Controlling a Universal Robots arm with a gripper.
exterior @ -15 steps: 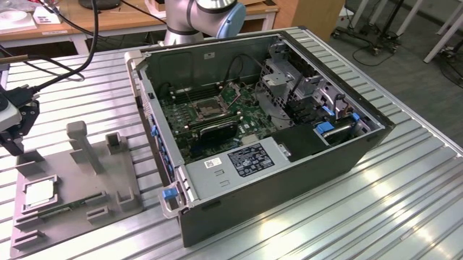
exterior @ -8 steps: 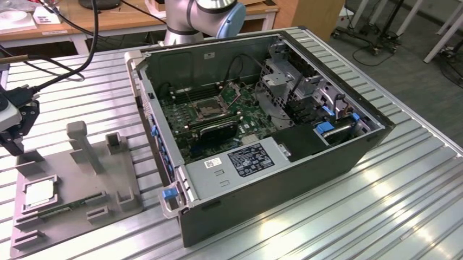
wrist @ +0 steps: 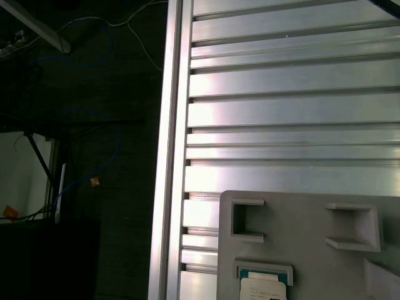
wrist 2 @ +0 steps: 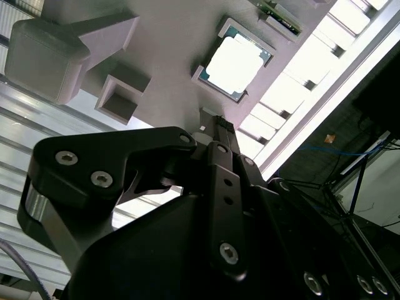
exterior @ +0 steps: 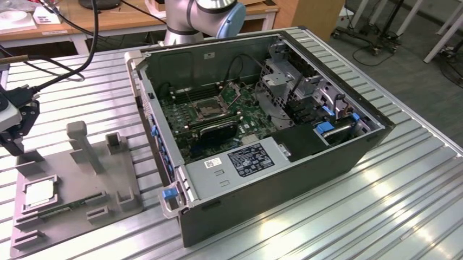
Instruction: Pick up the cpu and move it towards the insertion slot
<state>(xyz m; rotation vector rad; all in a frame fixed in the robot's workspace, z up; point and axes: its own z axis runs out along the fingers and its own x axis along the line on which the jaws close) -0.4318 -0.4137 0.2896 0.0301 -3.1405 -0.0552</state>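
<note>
While the cpu (exterior: pixel 40 193) lies flat in its nest on the grey fixture (exterior: pixel 72 181) at the lower left of the exterior view, nothing is gripped. The gripper (exterior: pixel 14 135) is positioned at the far left edge of that view, near the fixture's far corner and apart from the chip. It is clenched shut. In the second wrist view the cpu (wrist 2: pixel 234 61) is seen ahead of the gripper (wrist 2: pixel 215 128) tip, offset rather than centred beneath it. A descent from this pose is judged likely to land on the nest wall or the fixture plate, not on the chip's edges. A thin flat part (low in its pocket, little edge exposed) could be tilted, wedged or dropped if caught off-centre. The insertion slot (exterior: pixel 205 110) is set inside the computer case (exterior: pixel 289 179) at mid-frame, well apart from the fixture. The case wall and the fixture's upright post (exterior: pixel 78 142) would have to be cleared, so a clip there is a risk. Any skew in the grasp would be carried to the socket.
</note>
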